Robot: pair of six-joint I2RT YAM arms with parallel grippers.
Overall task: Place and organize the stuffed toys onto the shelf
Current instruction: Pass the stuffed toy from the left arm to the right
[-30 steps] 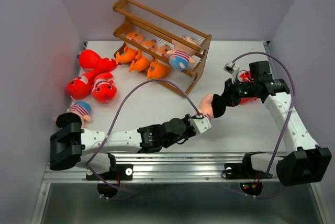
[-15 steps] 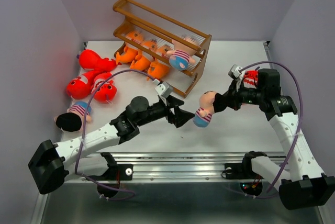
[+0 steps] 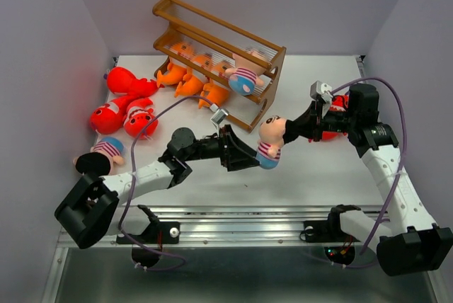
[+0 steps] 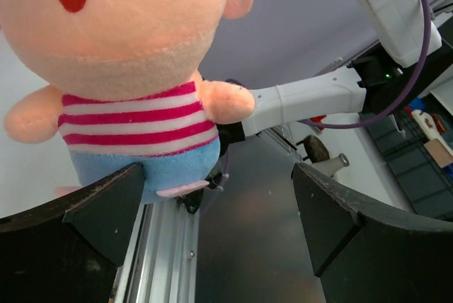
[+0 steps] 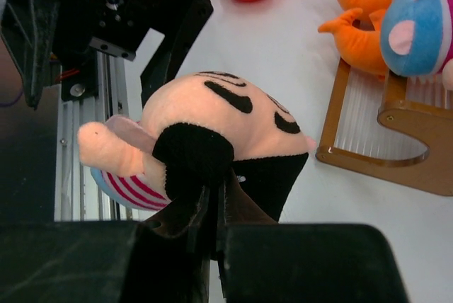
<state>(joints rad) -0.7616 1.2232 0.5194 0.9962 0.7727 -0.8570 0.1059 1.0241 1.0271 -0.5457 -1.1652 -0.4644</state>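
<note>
Hanging by its black hair, the striped doll [image 3: 270, 141] is lifted off the desk [image 3: 311, 172] near the front middle, its face turned up and its red-and-white shirt and blue bottom pointing toward the left arm. We see the right gripper [image 3: 291, 129] clenched on that tuft of hair; in the right wrist view the two dark fingers [image 5: 202, 218] press together with the hair pinched between them. The left gripper [image 3: 249, 158] sits just beside the doll's lower body with its jaws spread wide. In the left wrist view its fingers [image 4: 99, 211] stand well apart on either side of the blue bottom, and we cannot tell whether the nearer one touches the fabric. Behind the doll, toward the back of the desk, stands the shelf [image 3: 274, 69], angled with its open front facing left and forward. Three orange plush [image 3: 190, 85] lie along its lowest tier, tails poking out past the rail, and a second doll [image 3: 244, 78] rests against the right side panel, though we cannot tell on which tier. Well to the left, red plush toys [image 3: 110, 115] lie clustered on the desk, with a third doll [image 3: 99, 158] near the left arm's base. Another red toy [image 3: 338, 105] shows partly behind the right arm.
</note>
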